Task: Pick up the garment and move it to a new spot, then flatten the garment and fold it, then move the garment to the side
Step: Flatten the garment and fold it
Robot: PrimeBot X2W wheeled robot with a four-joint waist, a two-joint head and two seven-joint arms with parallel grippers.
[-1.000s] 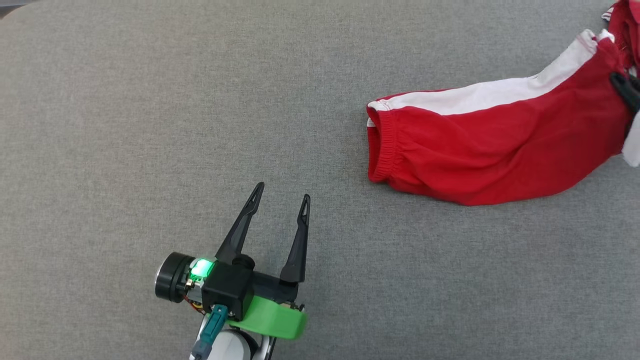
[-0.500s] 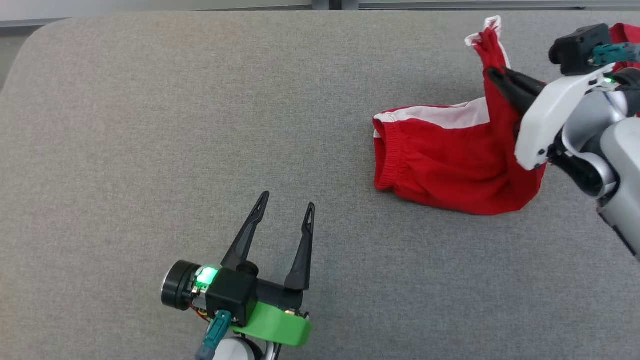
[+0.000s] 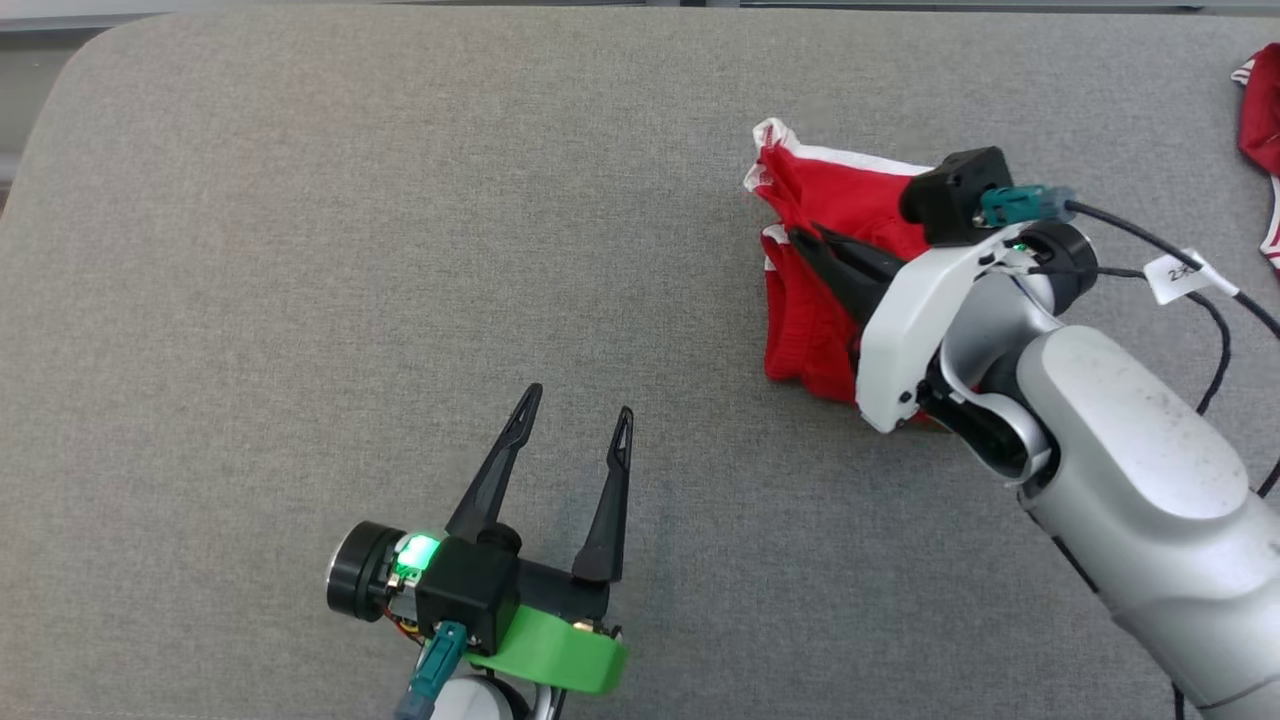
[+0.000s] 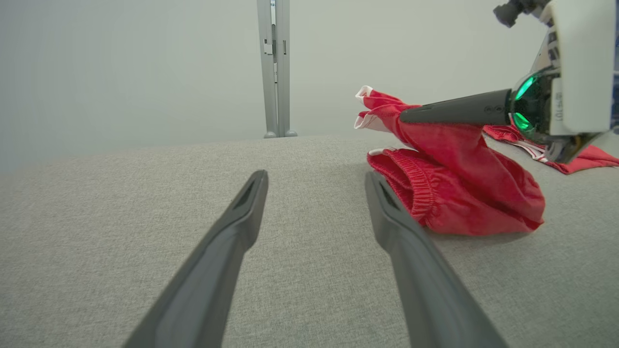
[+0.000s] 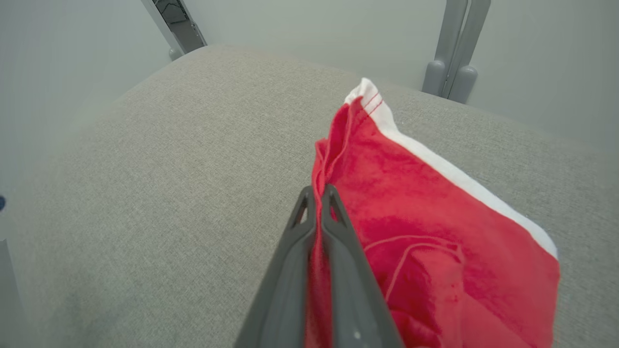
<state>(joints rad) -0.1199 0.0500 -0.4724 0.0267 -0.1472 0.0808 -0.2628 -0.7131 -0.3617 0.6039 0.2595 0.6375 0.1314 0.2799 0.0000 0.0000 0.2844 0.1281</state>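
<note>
The garment is a pair of red shorts with a white side stripe, bunched on the grey padded table at the right of the head view. My right gripper is shut on its upper edge and holds that end doubled back over the rest. In the right wrist view the right gripper pinches the red garment between its tips. My left gripper stands open over bare table at the lower middle, well to the left of the garment. In the left wrist view the left gripper points at bare table, left of the garment.
A second red and white cloth lies at the far right edge of the grey table. The right arm's black cable hangs beside its wrist. A grey post stands behind the table's far edge.
My right gripper has carried the held end of the garment leftward over the rest, folding it onto itself. The head camera shifted. The left gripper has stayed put.
</note>
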